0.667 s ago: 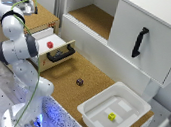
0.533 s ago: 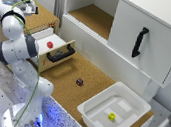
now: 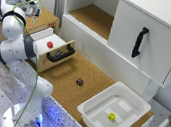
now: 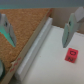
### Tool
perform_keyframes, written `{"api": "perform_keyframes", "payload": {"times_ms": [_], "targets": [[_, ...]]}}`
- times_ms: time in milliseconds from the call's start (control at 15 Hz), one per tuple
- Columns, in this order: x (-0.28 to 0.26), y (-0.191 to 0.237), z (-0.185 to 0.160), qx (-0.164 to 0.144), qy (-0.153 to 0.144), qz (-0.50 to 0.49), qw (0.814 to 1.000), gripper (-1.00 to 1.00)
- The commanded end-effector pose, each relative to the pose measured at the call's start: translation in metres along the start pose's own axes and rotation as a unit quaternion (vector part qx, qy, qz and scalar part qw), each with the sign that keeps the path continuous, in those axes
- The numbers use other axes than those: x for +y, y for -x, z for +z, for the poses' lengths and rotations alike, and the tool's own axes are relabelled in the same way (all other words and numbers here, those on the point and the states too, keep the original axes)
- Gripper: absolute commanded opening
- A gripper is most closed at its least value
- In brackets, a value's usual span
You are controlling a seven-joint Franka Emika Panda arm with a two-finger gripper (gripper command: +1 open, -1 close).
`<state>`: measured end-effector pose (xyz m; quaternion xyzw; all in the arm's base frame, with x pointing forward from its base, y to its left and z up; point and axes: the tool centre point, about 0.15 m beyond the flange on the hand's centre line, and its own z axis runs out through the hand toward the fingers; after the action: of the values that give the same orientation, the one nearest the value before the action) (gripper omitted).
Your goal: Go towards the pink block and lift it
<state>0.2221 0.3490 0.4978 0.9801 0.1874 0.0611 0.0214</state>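
The pink block lies in the open drawer, on its white floor, toward the front where the black drawer handle runs. In the wrist view the block shows a dark mark on its upper face and sits apart from both fingers. The gripper hangs above the drawer's far-left side with its jaws spread wide and nothing between them; in the exterior view the gripper is up over the brown box. To the exterior view's right, on the cork counter, sits a dark maroon block, well apart from the drawer. Nearer still stands a white tray with a yellow block inside.
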Motion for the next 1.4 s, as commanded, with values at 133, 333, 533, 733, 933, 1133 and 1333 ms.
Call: {"api": "perform_keyframes", "payload": {"times_ms": [133,333,533,733,933,1133,1333], "targets": [[0.044,0.016,0.052,0.002,-0.066,0.141,0.988,1.00],[0.054,0.011,0.074,-0.004,-0.073,0.177,0.982,1.00],[0.060,-0.004,0.091,-0.005,-0.070,0.191,0.979,1.00],[0.065,-0.019,0.115,-0.012,-0.066,0.200,0.978,1.00],[0.067,-0.027,0.135,-0.012,-0.064,0.177,0.982,1.00],[0.073,-0.035,0.147,-0.011,-0.055,0.146,0.988,1.00],[0.080,-0.039,0.156,-0.003,-0.029,0.137,0.990,1.00]]}}
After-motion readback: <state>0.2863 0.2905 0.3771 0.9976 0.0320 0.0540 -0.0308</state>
